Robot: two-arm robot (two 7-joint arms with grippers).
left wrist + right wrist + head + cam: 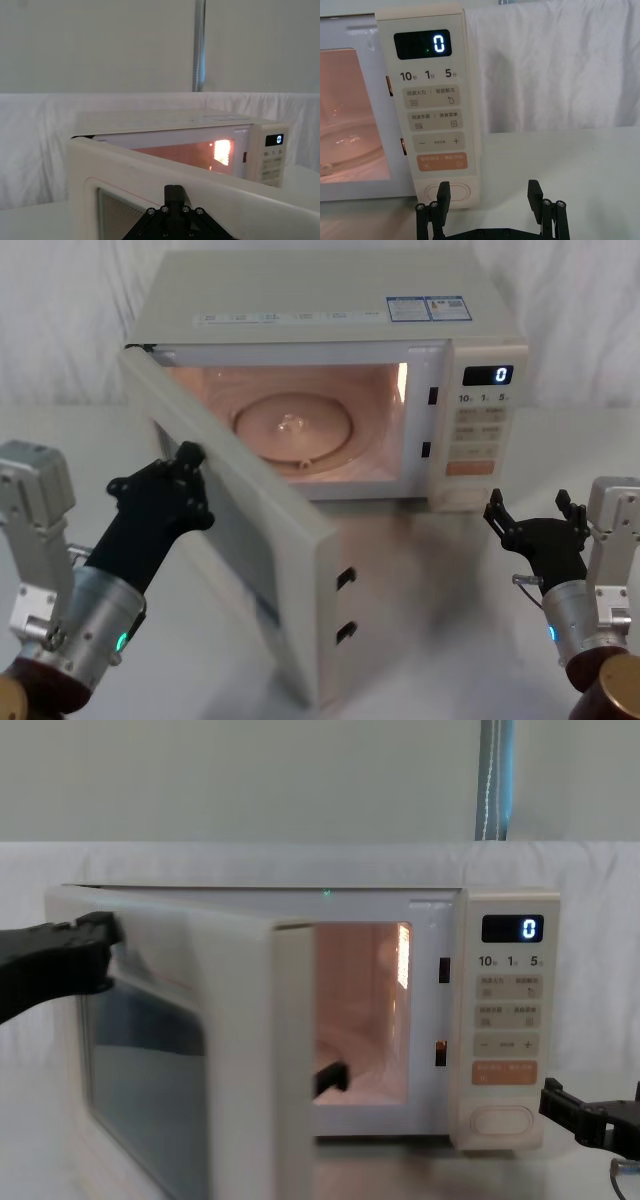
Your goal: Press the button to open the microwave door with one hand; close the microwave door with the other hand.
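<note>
**Door swung open, left gripper set against it to push it shut**

Head view: the microwave door stands open on its left hinge, angled out over the table, with the lit cavity and its glass turntable exposed. The left gripper, green-lit at the wrist, lies against the door's outer face near the top edge, a sensible place to lever the door closed; whether its fingers are spread or together I cannot tell. The right gripper, blue-lit, hangs just in front of the control panel with its fingers spread wide and empty, apparently clear of the button now that the door is released.

Left wrist view: the door's top edge runs across just beyond the left gripper's black frame, with the glowing cavity behind, and this arm meets the door at a slant.

Right wrist view: the wide cream button sits at the panel's foot under the orange key, just beyond one fingertip of the open claw.

Chest view: the door juts towards the camera, the left gripper touching its upper outer side; the right gripper sits low, near the button but apart.
</note>
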